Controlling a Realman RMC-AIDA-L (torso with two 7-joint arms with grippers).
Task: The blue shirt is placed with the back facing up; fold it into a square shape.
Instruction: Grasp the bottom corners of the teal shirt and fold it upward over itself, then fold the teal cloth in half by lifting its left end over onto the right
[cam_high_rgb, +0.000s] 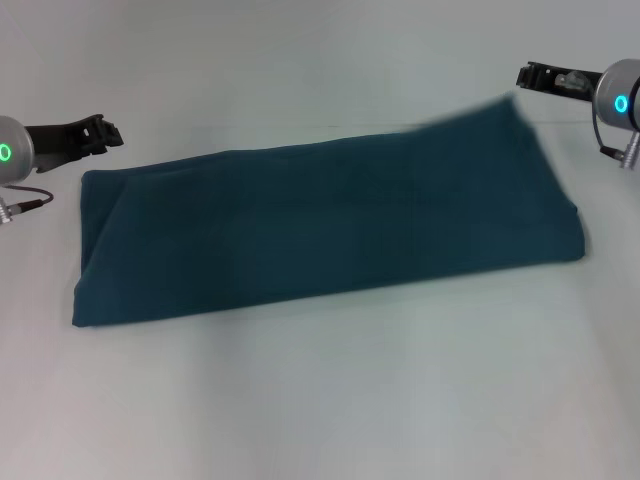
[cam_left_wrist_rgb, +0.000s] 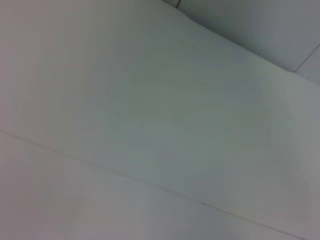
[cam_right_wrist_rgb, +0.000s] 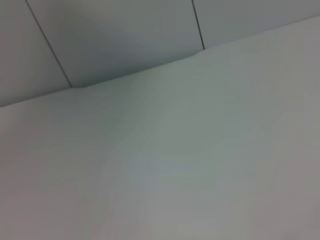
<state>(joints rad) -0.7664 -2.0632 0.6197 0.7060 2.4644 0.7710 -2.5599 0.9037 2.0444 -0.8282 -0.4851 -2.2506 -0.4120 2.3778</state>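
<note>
Head view: we see the blue shirt (cam_high_rgb: 320, 235), soft cotton folded into a long band across the white counter (cam_high_rgb: 330, 400); left gripper (cam_high_rgb: 108, 132) and right gripper (cam_high_rgb: 530, 76) hover off its ends, whether released or clenched we cannot tell.

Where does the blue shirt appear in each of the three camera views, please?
Head view: the blue shirt lies across the middle as a long folded band, between the left gripper and right gripper.
Left wrist view: not in it.
Right wrist view: not in it.
Shared landmark: the white table.
</note>
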